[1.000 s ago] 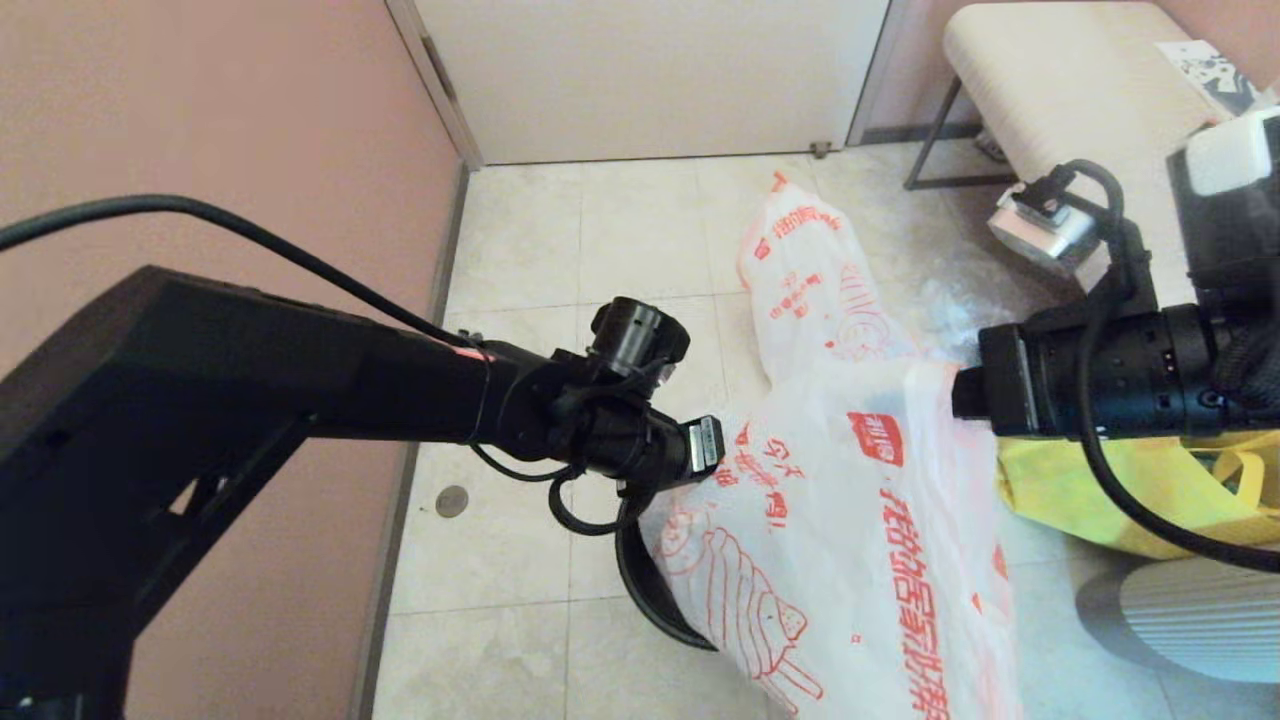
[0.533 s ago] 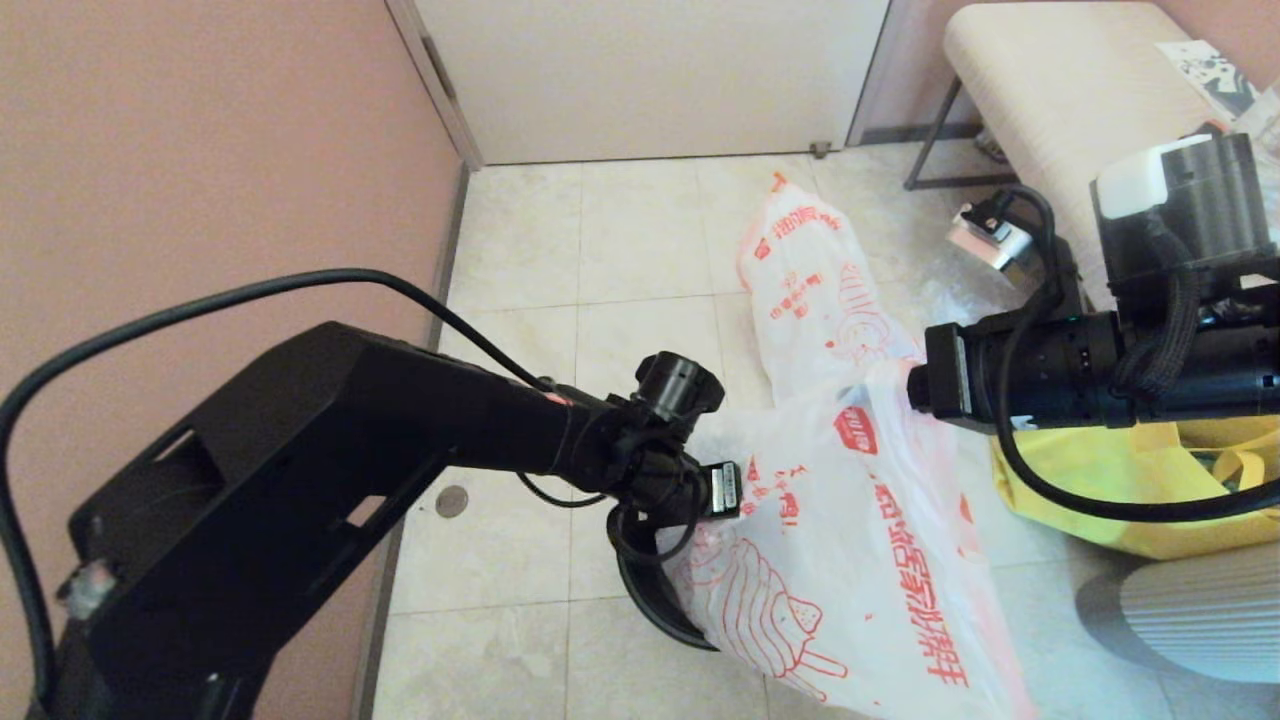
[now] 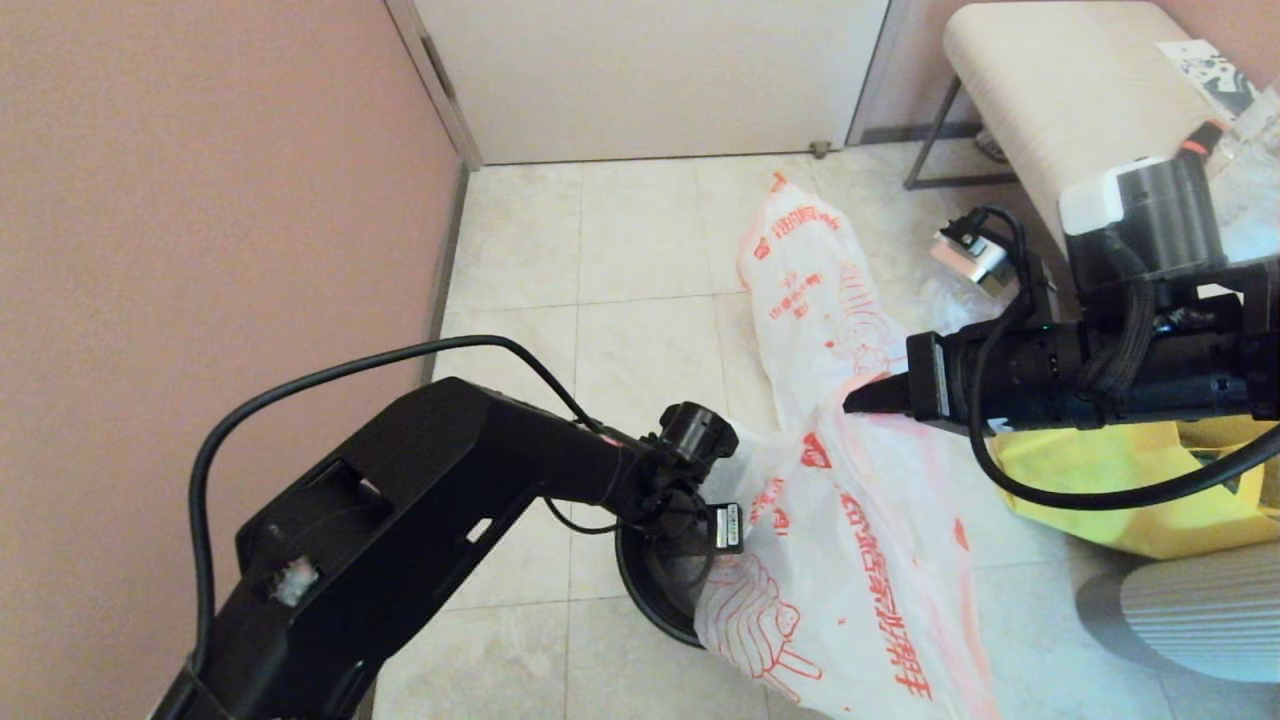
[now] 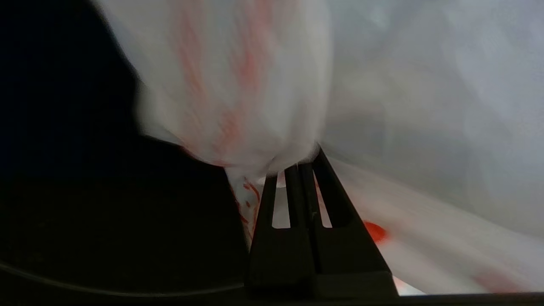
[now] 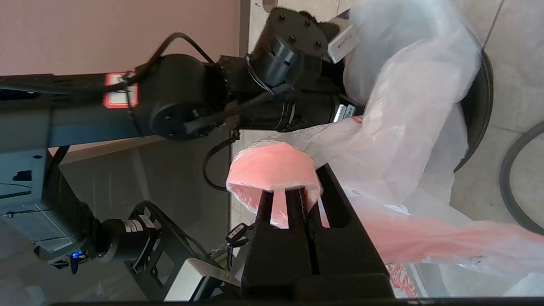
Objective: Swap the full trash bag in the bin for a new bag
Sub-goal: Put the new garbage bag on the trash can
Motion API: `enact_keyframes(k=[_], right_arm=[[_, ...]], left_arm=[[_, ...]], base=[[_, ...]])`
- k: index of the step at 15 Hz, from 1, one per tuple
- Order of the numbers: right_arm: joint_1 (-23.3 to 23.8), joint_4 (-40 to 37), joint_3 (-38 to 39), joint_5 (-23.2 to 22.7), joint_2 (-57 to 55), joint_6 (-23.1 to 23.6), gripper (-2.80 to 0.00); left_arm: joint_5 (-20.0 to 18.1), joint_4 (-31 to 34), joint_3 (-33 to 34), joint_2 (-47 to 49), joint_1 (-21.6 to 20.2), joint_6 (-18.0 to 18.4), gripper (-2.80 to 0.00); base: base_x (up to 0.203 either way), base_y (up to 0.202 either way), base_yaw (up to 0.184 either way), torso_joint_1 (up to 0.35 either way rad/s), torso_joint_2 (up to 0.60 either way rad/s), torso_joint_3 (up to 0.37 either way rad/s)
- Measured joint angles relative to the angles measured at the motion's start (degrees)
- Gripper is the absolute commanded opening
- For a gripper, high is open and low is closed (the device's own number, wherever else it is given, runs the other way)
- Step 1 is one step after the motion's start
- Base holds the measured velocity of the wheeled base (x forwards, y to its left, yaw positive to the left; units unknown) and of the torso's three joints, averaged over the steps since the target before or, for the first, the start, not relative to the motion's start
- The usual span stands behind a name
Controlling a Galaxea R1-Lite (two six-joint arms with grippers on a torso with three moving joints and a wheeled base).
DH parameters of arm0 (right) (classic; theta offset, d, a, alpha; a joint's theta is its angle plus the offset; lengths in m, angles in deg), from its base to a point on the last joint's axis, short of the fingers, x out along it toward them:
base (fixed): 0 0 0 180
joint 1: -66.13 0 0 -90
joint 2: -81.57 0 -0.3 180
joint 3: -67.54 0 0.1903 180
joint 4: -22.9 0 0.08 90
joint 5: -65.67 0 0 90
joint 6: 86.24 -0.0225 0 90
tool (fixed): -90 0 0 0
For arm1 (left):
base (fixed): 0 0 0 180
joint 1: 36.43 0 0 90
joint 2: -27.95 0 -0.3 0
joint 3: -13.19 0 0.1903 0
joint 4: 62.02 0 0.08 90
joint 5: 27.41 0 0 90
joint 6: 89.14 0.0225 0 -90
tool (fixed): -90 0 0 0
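The new bag [image 3: 860, 560], thin white plastic with orange print, hangs stretched between both grippers and drapes over the bin [image 3: 650, 590], a small black wastebasket on the floor. My left gripper [image 4: 297, 163] is shut on one edge of the new bag [image 4: 238, 85], low at the bin's mouth; in the head view the plastic hides its fingers. My right gripper [image 3: 860, 400] is shut on an orange handle fold [image 5: 272, 170], higher and to the right. The bin's rim [image 5: 480, 106] shows behind the plastic. The full trash bag [image 3: 810, 270] lies on the tiles beyond.
A yellow fabric tote [image 3: 1120, 490] sits under my right arm. A cream bench [image 3: 1060, 90] stands at the back right, with clear plastic [image 3: 950, 290] on the floor beside it. A pink wall [image 3: 200, 200] runs along the left. A grey ribbed object [image 3: 1200, 620] is at the lower right.
My left arm has dropped and swung in, bringing its edge of the bag down to the bin's mouth. My right gripper has moved left with its edge.
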Motion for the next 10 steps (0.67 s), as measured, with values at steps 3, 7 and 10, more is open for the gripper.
enact_keyframes(k=[3,7,10], right_arm=[[-0.3,0.0,-0.3,0.1,-0.4,0.0,-2.8],[-1.8,0.2,-1.2,0.6,-1.8,-0.1,-2.8],[-3.1,6.2,-1.3,2.8,-3.2,-1.7,-2.8]], left_arm=[[0.4,-0.1,2.4,-1.0,-0.6,-0.2,-2.8],[0.2,-1.5,12.6,-13.7,-1.8,-1.2,-2.8],[-1.6,-5.8,27.3,-26.1,-2.5,-2.3,-2.8]], base=[[0.0,0.0,0.0,0.0,0.0,0.0],[0.0,0.0,0.0,0.0,0.0,0.0],[0.0,0.0,0.0,0.0,0.0,0.0]])
